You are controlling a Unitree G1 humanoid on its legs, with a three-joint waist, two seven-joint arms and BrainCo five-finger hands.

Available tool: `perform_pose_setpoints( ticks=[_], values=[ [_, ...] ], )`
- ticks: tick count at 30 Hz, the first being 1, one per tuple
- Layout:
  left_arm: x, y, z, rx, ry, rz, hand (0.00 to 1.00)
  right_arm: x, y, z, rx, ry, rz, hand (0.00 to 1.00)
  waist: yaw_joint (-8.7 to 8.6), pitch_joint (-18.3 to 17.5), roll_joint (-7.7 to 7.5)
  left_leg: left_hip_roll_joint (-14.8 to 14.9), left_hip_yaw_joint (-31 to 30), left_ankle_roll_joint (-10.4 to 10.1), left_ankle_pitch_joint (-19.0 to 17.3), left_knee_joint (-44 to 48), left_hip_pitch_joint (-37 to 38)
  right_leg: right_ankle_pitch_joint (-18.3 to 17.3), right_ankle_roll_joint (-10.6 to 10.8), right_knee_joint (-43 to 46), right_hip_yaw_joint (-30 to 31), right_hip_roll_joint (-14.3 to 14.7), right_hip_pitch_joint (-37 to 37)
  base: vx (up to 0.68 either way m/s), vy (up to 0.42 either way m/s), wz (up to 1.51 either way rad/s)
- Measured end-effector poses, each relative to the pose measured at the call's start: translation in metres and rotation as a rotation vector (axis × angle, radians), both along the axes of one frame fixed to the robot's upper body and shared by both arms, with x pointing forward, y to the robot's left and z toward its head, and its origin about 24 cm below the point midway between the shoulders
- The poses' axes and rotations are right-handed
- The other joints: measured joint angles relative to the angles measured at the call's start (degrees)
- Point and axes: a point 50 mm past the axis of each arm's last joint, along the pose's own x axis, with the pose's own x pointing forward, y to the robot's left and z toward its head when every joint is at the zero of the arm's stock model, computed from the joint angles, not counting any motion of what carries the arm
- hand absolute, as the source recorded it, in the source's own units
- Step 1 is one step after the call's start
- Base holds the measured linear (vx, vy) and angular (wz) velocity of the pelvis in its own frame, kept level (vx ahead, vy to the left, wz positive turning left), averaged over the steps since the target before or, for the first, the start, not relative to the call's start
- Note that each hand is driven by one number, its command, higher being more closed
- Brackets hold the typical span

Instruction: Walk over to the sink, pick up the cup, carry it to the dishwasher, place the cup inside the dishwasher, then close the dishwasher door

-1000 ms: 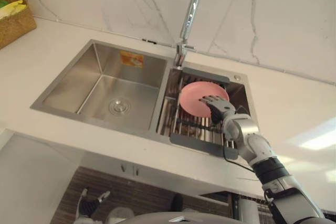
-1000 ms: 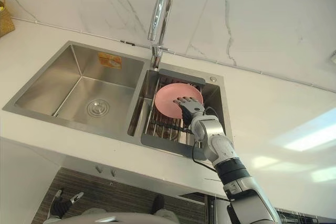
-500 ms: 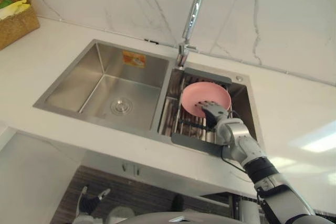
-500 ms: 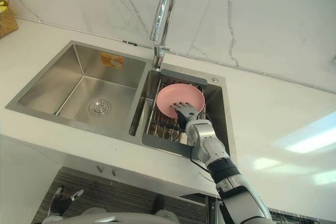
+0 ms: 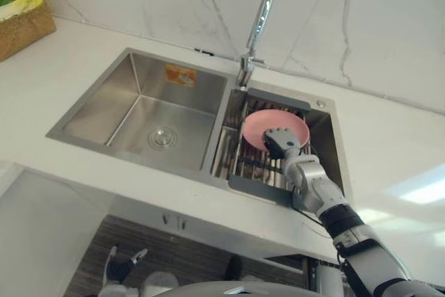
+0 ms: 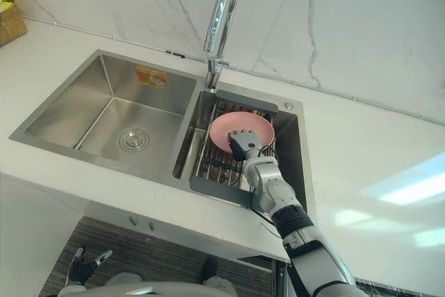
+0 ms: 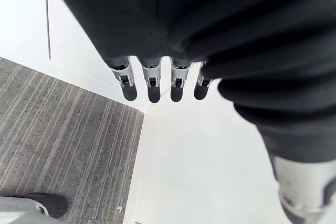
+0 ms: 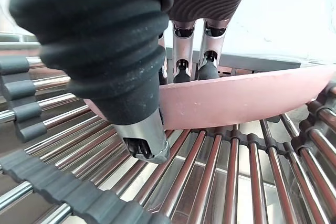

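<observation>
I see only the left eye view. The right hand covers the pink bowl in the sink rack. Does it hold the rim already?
Observer: In the right wrist view the right hand has its fingers inside the rim of the pink bowl and its thumb outside, pinching it.
Operator: Is the bowl lifted?
Observer: No, it seems to rest on the rack bars.
Operator: And the left hand?
Observer: The left hand hangs empty, fingers straight, above striped floor.

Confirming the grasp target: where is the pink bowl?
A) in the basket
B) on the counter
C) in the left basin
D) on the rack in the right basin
D: the pink bowl sits on the rack in the right basin, with the right hand at its rim.
</observation>
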Motion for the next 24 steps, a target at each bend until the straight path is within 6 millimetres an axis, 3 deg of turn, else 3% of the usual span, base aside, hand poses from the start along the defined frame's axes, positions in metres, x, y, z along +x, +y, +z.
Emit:
perform_pose_setpoints(
  ticks=[9, 14, 24],
  values=[
    [-0.001, 0.000, 0.000, 0.005, -0.002, 0.006, 0.00, 0.000, 0.000, 0.006, 0.062, -0.039, 0.020, 1.00, -0.24, 0.03, -0.04, -0.02, 0.22, 0.01, -0.01, 0.03, -0.04, 0.06, 0.05, 0.13, 0.24, 0.00, -0.20, 0.00, 0.000, 0.00],
    [-0.003, 0.001, 0.000, 0.012, -0.001, 0.013, 0.00, 0.001, -0.005, 0.041, 0.116, -0.165, 0.036, 1.00, -0.59, 0.06, -0.01, -0.01, 0.37, 0.04, -0.06, 0.11, 0.00, 0.08, 0.05, 0.13, 0.42, 0.05, -0.23, 0.00, 0.000, 0.00],
    [-0.007, 0.002, 0.000, 0.014, 0.006, 0.019, 0.00, -0.006, -0.009, 0.085, 0.233, -0.366, 0.092, 1.00, -1.57, 0.09, 0.03, 0.17, 2.00, 0.17, -0.67, 0.44, 0.88, 0.23, 0.07, 0.15, 2.10, 0.34, -0.18, -0.01, 0.007, -0.08]
  ],
)
